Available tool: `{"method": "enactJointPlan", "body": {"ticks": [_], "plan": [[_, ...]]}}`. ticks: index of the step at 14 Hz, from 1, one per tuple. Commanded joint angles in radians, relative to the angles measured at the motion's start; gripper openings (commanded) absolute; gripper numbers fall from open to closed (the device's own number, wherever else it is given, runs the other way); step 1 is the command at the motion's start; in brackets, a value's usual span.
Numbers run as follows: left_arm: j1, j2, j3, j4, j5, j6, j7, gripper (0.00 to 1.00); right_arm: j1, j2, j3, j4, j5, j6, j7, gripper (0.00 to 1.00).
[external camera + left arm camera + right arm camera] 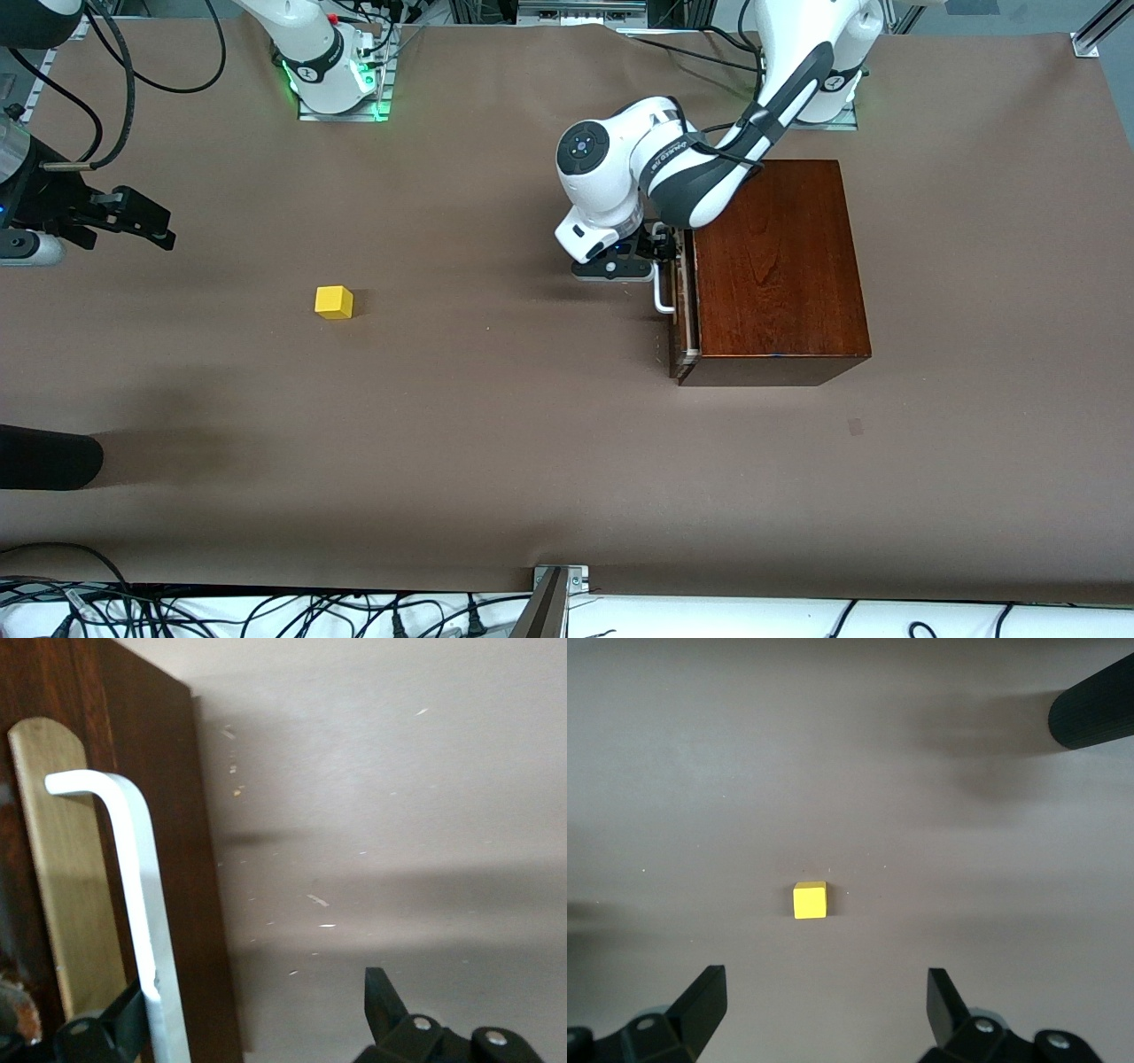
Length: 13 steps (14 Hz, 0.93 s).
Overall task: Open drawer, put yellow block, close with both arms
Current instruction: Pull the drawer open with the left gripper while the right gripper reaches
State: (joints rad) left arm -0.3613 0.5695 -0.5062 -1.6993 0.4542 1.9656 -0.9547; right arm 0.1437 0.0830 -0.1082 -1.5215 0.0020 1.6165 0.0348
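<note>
While brown table (496,425) holds the drawer box, yellow block (334,302) sits apart.

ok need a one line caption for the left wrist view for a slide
Left gripper, open, straddles the white handle of the drawer, one finger touching the bar.

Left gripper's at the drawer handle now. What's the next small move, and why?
Probably pull the drawer further out with the left gripper hooked on the white bar handle: its open fingers straddle the bar, and the drawer sits barely out of the box. The yellow block waits on the table under the open right gripper.
</note>
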Motion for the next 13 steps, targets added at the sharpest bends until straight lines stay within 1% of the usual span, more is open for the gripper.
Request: {"method": "enactJointPlan", "body": {"ticks": [1,3,5,7,8,9,11,13], "plan": [[-0.036,0.053,-0.006,0.053,0.009,0.065,-0.019,1.0,-0.006,0.021,0.004,0.017,-0.004,0.009,-0.015,1.0],[-0.071,0.088,-0.008,0.114,0.008,0.067,-0.019,1.0,-0.007,0.047,0.004,0.012,0.009,0.005,-0.015,1.0],[-0.113,0.13,-0.006,0.183,0.008,0.065,-0.021,1.0,0.005,0.131,0.009,0.018,-0.005,-0.012,-0.024,1.0],[-0.139,0.165,-0.003,0.216,0.008,0.065,-0.019,1.0,0.002,0.141,0.009,0.0,-0.007,-0.027,-0.042,1.0],[-0.146,0.187,-0.005,0.24,0.008,0.067,-0.019,1.0,0.002,0.138,0.01,-0.046,-0.001,-0.014,-0.047,1.0],[-0.166,0.208,-0.003,0.278,0.006,0.065,-0.021,1.0,0.002,0.132,0.01,-0.101,0.003,0.034,-0.047,1.0],[-0.182,0.245,0.0,0.345,0.005,0.065,-0.03,1.0,0.002,0.109,0.01,-0.224,0.004,0.164,-0.041,1.0],[-0.18,0.247,0.0,0.362,0.004,0.065,-0.032,1.0,0.005,0.101,0.013,-0.304,0.004,0.238,-0.032,1.0]]}}
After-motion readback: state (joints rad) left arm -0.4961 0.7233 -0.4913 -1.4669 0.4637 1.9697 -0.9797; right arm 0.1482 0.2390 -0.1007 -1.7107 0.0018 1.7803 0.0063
